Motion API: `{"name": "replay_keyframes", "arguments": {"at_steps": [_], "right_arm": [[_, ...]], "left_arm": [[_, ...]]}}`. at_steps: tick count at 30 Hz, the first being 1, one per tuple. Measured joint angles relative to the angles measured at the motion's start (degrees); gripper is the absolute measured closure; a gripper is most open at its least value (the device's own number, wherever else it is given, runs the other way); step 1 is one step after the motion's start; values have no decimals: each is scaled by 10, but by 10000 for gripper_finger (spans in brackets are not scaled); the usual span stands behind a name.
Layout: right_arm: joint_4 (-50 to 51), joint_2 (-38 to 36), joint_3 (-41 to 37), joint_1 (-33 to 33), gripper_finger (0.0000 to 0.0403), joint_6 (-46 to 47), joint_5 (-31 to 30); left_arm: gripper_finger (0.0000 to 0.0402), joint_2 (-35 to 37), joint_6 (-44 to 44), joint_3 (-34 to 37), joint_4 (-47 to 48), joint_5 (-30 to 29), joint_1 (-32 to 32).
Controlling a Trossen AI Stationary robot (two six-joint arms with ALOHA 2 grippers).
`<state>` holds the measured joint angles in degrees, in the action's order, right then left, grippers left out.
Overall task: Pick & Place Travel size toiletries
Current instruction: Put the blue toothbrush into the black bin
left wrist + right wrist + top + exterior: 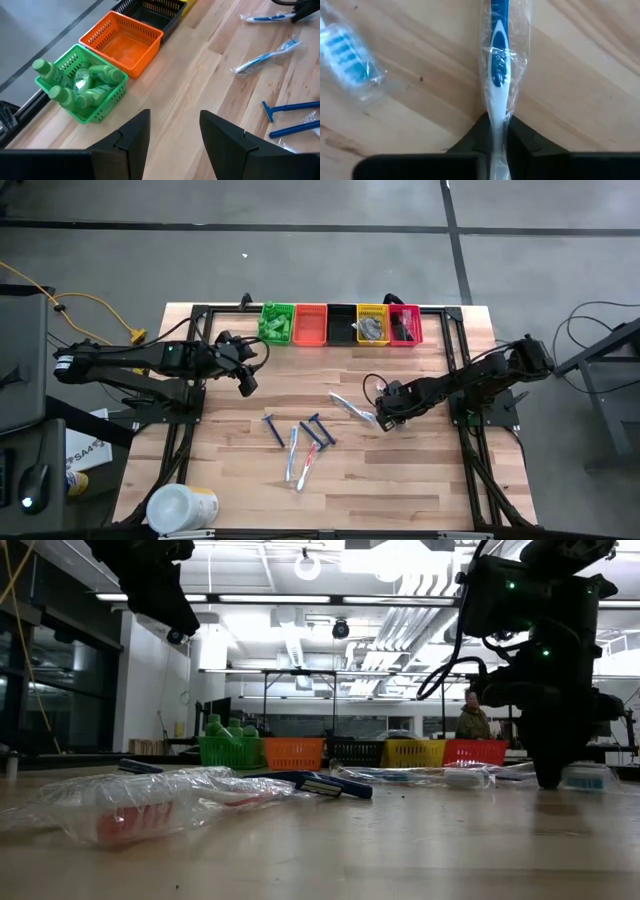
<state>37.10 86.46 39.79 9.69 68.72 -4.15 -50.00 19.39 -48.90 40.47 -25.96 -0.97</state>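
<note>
The right gripper (383, 418) is down on the wooden table (420, 490), its fingers (470, 137) pinched on the white handle of a wrapped white-blue toothbrush (497, 75) that runs straight out ahead of them, flat on the boards. Off to one side of those fingers lies the bristle end of a second wrapped toothbrush (350, 60), close but not touching the one being gripped. Beyond the fingertips the table is bare wood.

The right arm reaches in from the table's right edge, stretched low and nearly level, wrist bent down to the surface. Between it and the table's front edge there is open wood.

The left gripper (246, 383) hangs above the table with its fingers (132, 137) parted and nothing between them. Ahead of them sit the green bin (82, 107) full of green mini bottles (95, 80), then the orange bin (122, 42) (nothing in it), with the rest of the row along the far edge. Blue razors (292, 117) lie well off to one side of those fingers, near the table's middle, alongside a red-handled toothbrush (308, 467). A large white tub (180, 508) stands at the front left corner.
</note>
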Motion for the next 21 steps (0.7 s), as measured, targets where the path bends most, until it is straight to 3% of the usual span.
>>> {"name": "replay_keyframes", "arguments": {"at_steps": [2,12,16,21], "right_arm": [[5,-1,5,0,385,-17,2],[13,-58,50,-41,385,-140,-39],[-6,-88,80,-103,385,-227,-75],[-80,-90,126,-205,382,-365,-61]], "left_arm": [[231,0,-7,0,-1,0,0],[231,0,-16,0,-16,-20,0],[231,0,-33,0,-36,-40,-1],[231,0,-69,0,-85,-47,-1]]}}
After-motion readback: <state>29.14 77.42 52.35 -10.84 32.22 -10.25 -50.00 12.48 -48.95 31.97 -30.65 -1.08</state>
